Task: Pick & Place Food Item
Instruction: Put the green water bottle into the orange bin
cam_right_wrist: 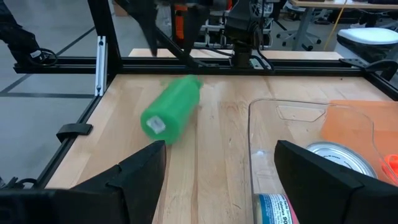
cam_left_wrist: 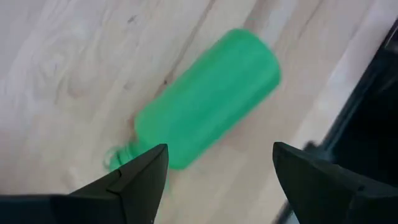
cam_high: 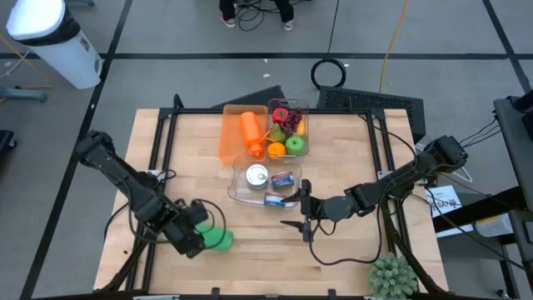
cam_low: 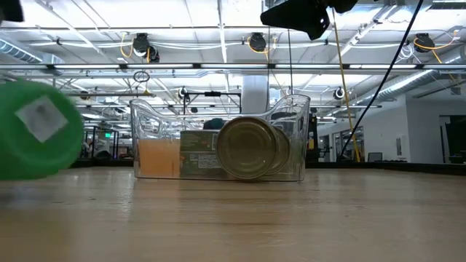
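Observation:
A green bottle (cam_high: 220,239) lies on its side on the wooden table near the front left; it also shows in the left wrist view (cam_left_wrist: 208,96), the right wrist view (cam_right_wrist: 171,111) and the low view (cam_low: 36,138). My left gripper (cam_left_wrist: 219,155) hangs open above the bottle's narrow end, pointing steeply down, and no finger touches the bottle. My right gripper (cam_right_wrist: 221,149) stands open and nearly level above the table's middle, just near of the clear bin (cam_high: 241,190). Nothing is between its fingers.
The clear bin holds a tin can (cam_high: 256,176) and two short cans lying on their sides. Behind it stand an orange tray (cam_high: 230,133) with an orange item and a clear box of fruit (cam_high: 288,129). A small plant (cam_high: 391,277) sits at the front right corner. Black frame rails (cam_high: 166,142) border the table.

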### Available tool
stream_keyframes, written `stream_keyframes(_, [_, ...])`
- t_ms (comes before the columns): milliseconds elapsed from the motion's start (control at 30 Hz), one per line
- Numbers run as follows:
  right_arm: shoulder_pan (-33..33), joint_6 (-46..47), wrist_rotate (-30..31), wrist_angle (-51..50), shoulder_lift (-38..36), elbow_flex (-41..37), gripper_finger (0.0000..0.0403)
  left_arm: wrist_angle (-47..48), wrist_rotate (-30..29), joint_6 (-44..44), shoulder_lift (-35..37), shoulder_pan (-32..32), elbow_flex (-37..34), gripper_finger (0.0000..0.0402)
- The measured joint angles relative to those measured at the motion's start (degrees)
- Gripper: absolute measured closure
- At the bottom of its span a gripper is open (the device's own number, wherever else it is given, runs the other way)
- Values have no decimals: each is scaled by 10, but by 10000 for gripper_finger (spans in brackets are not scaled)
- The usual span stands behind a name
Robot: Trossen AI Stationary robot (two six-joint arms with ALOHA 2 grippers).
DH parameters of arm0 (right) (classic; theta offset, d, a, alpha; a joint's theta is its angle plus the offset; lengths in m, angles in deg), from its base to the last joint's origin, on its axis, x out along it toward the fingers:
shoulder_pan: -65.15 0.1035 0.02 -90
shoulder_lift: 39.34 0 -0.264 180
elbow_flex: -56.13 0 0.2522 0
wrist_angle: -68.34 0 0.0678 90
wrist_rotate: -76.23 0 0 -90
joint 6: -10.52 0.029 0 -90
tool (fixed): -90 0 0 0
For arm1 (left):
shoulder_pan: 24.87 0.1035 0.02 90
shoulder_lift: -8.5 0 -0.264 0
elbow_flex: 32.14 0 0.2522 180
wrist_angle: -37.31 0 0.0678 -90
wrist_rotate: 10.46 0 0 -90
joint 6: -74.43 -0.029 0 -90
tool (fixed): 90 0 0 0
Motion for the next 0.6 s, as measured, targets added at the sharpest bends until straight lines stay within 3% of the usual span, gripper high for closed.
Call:
stream_keyframes(333, [0, -2, 0, 15, 0, 0, 122, -14, -20, -270, -142, 15, 0, 103])
stream_keyframes(600, [0, -1, 0, 30, 0, 0, 122, -46, -20, -316, -217, 43, 3, 103])
